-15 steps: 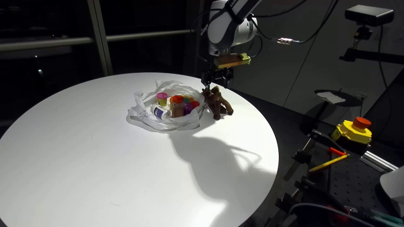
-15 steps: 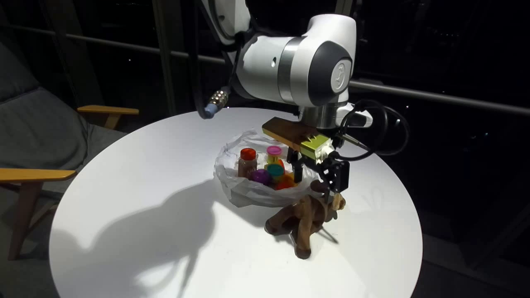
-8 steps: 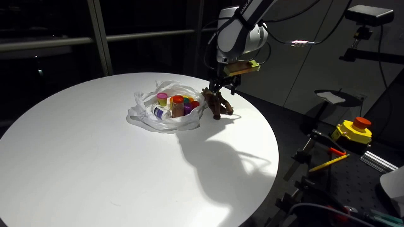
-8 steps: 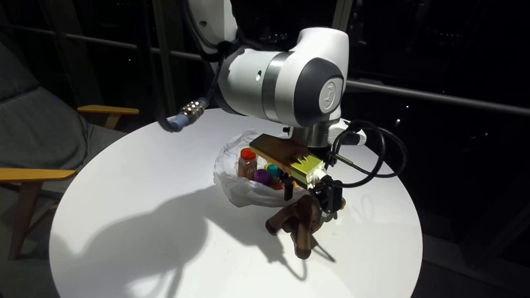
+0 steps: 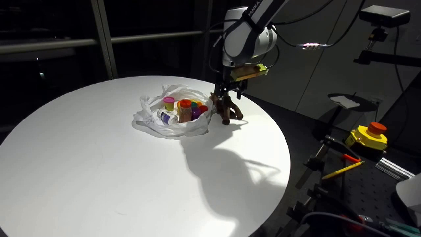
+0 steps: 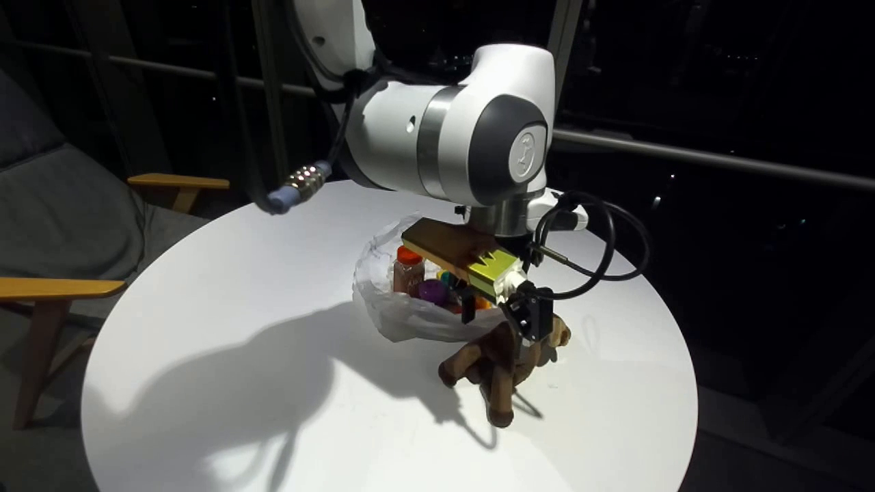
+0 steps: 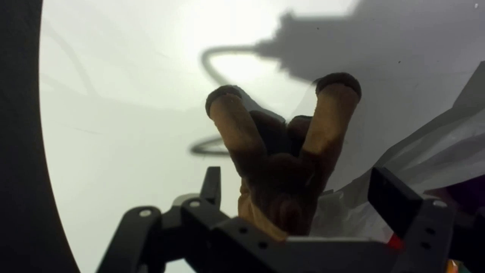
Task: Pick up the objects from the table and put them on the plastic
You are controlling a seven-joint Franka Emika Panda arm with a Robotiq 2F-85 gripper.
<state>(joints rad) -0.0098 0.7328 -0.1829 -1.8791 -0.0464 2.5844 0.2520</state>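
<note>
Plush (image 6: 502, 376) on the table (image 6: 615, 417), under the gripper (image 7: 303, 191), between its jaws in the wrist view, jaws spread wide and not gripping, bag (image 6: 410, 322) partly under one jaw, jar (image 5: 185, 114), bottle (image 5: 167, 117) and pink-lidded tub (image 5: 169, 104) inside the bag, to the gripper's side.

1. Wrinkled, translucent white plastic bag (image 7: 435, 159): cropped at right, wrist view.
2. Brown plush animal (image 7: 284, 170): partly hidden by black two-fingered gripper (image 7: 297, 180), wrist view.
3. White cylindrical bottle (image 5: 167, 117): lettering illegible.
</note>
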